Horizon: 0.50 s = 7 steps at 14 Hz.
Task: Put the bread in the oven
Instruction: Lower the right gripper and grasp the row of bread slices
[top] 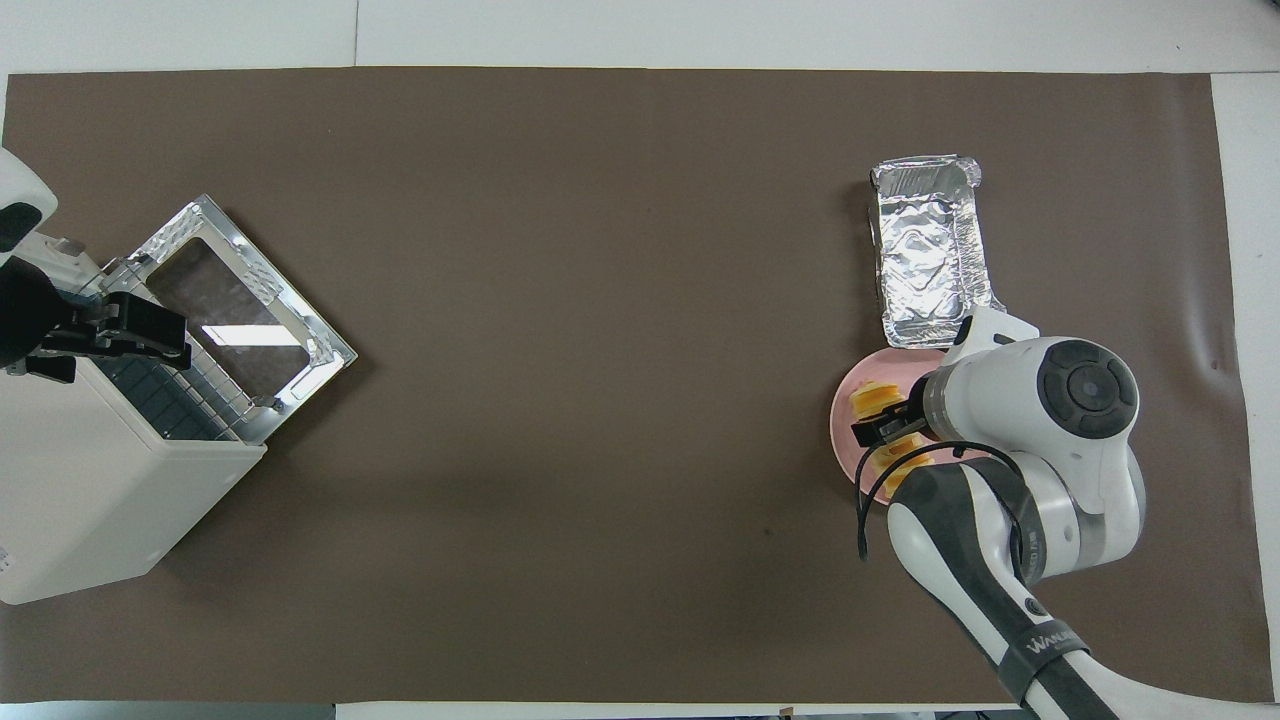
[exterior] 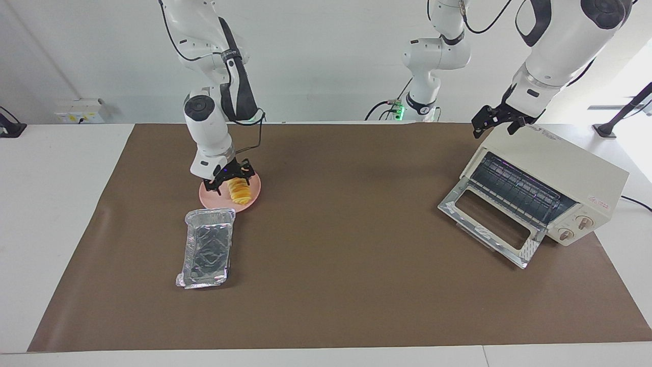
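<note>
The bread (exterior: 241, 193) (top: 873, 402), a ridged golden loaf, lies on a round pink plate (exterior: 210, 199) (top: 846, 425) toward the right arm's end of the table. My right gripper (exterior: 227, 179) (top: 888, 427) is down around the loaf's middle, open, with its fingers on either side of it. The cream-white oven (exterior: 563, 165) (top: 90, 510) stands at the left arm's end with its glass door (exterior: 488, 223) (top: 240, 312) dropped open and the wire rack showing. My left gripper (exterior: 496, 122) (top: 125, 332) hangs open over the oven's top edge and waits.
A crinkled silver foil tray (exterior: 208, 247) (top: 927, 258) lies just farther from the robots than the plate, close to the right arm's wrist. A brown mat (exterior: 346, 244) covers the table between the plate and the oven.
</note>
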{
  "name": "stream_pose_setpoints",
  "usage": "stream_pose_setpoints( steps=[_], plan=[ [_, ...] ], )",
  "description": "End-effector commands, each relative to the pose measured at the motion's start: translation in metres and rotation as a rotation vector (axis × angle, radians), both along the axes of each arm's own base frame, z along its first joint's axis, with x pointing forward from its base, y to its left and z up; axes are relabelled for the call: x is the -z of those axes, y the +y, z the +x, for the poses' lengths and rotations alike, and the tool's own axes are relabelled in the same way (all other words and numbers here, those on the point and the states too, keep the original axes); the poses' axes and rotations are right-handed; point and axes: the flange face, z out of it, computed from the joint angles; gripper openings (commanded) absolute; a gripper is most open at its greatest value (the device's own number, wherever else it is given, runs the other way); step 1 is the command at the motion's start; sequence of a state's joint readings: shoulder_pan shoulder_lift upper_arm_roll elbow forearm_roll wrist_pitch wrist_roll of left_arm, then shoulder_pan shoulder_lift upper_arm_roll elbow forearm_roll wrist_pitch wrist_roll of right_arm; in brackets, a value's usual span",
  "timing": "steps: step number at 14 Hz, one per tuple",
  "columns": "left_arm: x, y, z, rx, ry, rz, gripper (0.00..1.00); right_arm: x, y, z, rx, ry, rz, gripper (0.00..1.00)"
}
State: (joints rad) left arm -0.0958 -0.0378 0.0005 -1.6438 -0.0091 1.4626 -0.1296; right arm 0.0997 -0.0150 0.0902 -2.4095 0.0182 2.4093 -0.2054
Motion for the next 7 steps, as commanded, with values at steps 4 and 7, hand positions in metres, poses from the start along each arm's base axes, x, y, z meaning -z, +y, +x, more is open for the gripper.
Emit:
stream_pose_setpoints(
  steps=[4, 7],
  plan=[
    [-0.0015, 0.0034, -0.0082, -0.006, -0.003, -0.013, 1.0, 0.008, 0.0011, -0.0063, 0.016, -0.012, 0.002, 1.0],
    [-0.0015, 0.0026, -0.0082, -0.005, -0.003, -0.013, 1.0, 0.0124, -0.0004, -0.0095, 0.008, -0.026, 0.004, 0.88]
  ],
)
